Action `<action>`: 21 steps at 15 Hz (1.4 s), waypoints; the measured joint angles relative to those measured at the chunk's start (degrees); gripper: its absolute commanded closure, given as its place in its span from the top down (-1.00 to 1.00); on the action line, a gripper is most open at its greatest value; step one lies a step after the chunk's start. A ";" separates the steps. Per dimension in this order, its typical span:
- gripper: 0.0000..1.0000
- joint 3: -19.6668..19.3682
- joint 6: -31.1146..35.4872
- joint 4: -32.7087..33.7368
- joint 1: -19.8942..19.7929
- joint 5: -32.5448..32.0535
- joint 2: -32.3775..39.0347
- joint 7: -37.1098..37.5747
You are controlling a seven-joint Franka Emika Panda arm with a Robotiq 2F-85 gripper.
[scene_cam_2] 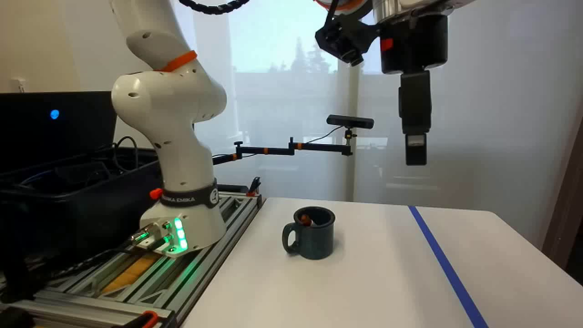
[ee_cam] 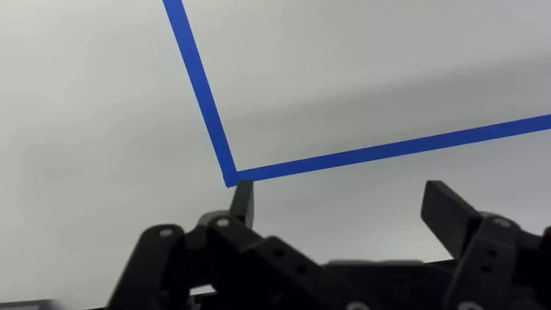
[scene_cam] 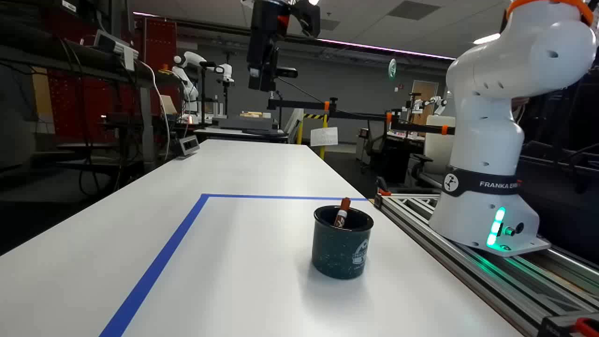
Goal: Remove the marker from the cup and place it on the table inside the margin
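- So the reddish-brown marker with a white band [scene_cam: 342,214] is in the dark green, speckled, round mug [scene_cam: 340,255], leaning a bit, one end poking up past the rim.
- Mug's standing upright on the smooth white table [scene_cam: 248,271]. White print on its side in an exterior view, plus a loop handle [scene_cam_2: 289,238] you can see from another angle.
- Flat blue tape [ee_cam: 379,151] makes a corner on the table. The mug sits inside that corner, on the robot's side of the long strip.
- Black two-finger gripper [ee_cam: 340,198] is spread wide: fingertips [ee_cam: 244,201] well apart, white tabletop showing between them in the wrist view.
- In both exterior views it hangs pointing down, well above the table and well apart from the mug. Can't really tell if it's over the inside or outside of the tape.
- White Franka arm [scene_cam_2: 168,100] stands on a silver metal frame [scene_cam_2: 205,278] right beside the table, green lights [scene_cam_2: 180,233] lit at its foot.
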 measured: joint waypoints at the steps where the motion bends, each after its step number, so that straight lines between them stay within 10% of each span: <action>1: 1.00 0.00 0.00 0.08 0.00 0.00 0.01 0.00; 13: 1.00 0.17 0.00 -0.17 0.46 0.02 0.08 -1.27; 21: 1.00 2.02 -1.51 -3.82 9.21 4.02 -0.32 -17.12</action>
